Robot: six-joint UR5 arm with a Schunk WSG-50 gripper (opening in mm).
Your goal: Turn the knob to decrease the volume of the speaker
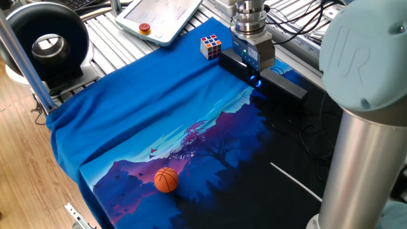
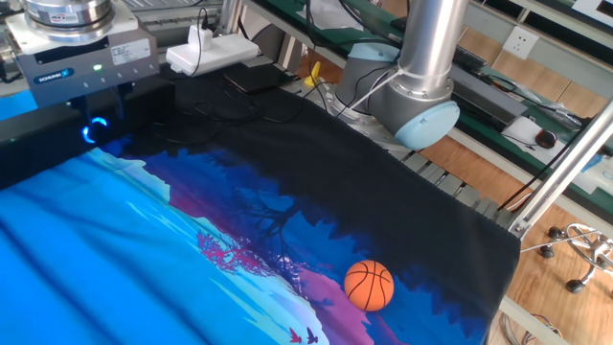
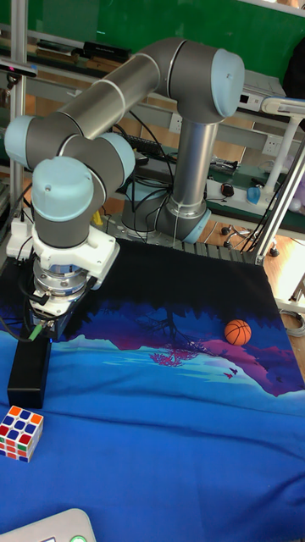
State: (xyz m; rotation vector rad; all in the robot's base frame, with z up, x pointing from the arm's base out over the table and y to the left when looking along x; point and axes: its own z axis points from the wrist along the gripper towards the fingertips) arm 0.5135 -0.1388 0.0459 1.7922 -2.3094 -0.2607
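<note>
The speaker (image 1: 287, 87) is a long black bar lying at the far edge of the blue printed cloth, also seen as the speaker (image 2: 38, 153) and the speaker (image 3: 28, 373). Its knob (image 1: 256, 80) shows by its glowing blue ring, the same knob (image 2: 94, 132) in the other fixed view. My gripper (image 1: 255, 75) points down at a slight tilt onto it, fingers closed around the knob. The gripper (image 2: 96, 121) body hides the knob's top. In the tall view the gripper (image 3: 41, 332) covers the knob entirely.
A puzzle cube (image 1: 211, 46) stands just left of the speaker. An orange ball (image 1: 166, 179) lies near the cloth's front. A black ring-shaped device (image 1: 44, 44) and a tablet with a red button (image 1: 145, 28) sit beyond the cloth. Cables (image 2: 251, 94) trail behind the speaker.
</note>
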